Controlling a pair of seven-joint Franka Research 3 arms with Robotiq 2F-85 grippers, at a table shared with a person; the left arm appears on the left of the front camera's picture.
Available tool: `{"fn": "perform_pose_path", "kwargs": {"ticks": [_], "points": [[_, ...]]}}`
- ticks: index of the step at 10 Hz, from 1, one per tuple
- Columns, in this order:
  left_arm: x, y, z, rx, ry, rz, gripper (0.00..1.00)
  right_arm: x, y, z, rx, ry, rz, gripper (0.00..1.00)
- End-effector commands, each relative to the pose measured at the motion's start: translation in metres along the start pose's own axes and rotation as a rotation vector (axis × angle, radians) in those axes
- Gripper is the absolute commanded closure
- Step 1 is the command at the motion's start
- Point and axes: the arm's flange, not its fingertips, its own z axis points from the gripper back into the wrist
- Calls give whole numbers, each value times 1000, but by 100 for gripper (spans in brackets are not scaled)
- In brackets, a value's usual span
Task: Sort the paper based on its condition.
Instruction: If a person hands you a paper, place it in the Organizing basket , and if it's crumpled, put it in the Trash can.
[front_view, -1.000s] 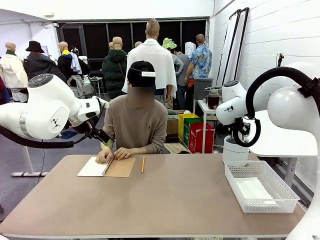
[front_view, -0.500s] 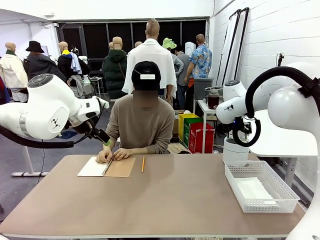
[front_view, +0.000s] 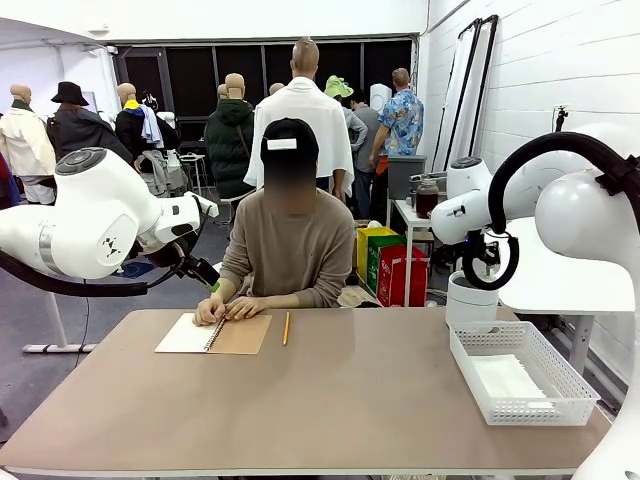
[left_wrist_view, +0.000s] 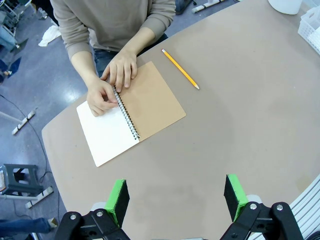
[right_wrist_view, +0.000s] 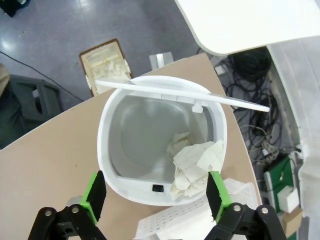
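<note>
The right gripper (right_wrist_view: 155, 197) hangs straight over the white bin (right_wrist_view: 112, 150) at the table's far right corner, jaws spread wide and holding nothing. Down inside the bin, right between and just beyond its green pads (right_wrist_view: 216, 194), lies crumpled paper (right_wrist_view: 195, 162), bunched against the bin's wall, clear of the fingers. The bin's flap lid (right_wrist_view: 180, 92) stands tipped up at the rim.

Near of the bin sits the white basket (front_view: 560, 385) on the table's right edge, and flat paper (front_view: 505, 378) lies in it, smooth and stacked. That flat paper is below and near of the right gripper, well apart from it.

Over on the left, the left gripper (left_wrist_view: 176, 197) is raised above the table, jaws wide apart, nothing between them. Beyond it, across bare tabletop, the notebook (left_wrist_view: 131, 112) lies open, white page to one side, brown cover to the other. The person's hands (left_wrist_view: 112, 82) both rest at the spiral binding, fingers on the page's edge. A pencil (left_wrist_view: 180, 69) lies just right of the notebook, apart from it. The table (front_view: 350, 410) is brown.
</note>
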Motion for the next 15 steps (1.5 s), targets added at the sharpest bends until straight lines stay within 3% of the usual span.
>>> {"fn": "perform_pose_path", "kwargs": {"ticks": [1,15], "points": [[-1,1,0,-2,0,1,0,7,4,1,11,-14,12,0],[-1,1,0,-2,0,1,0,3,5,5,10,-15,15,0]]}}
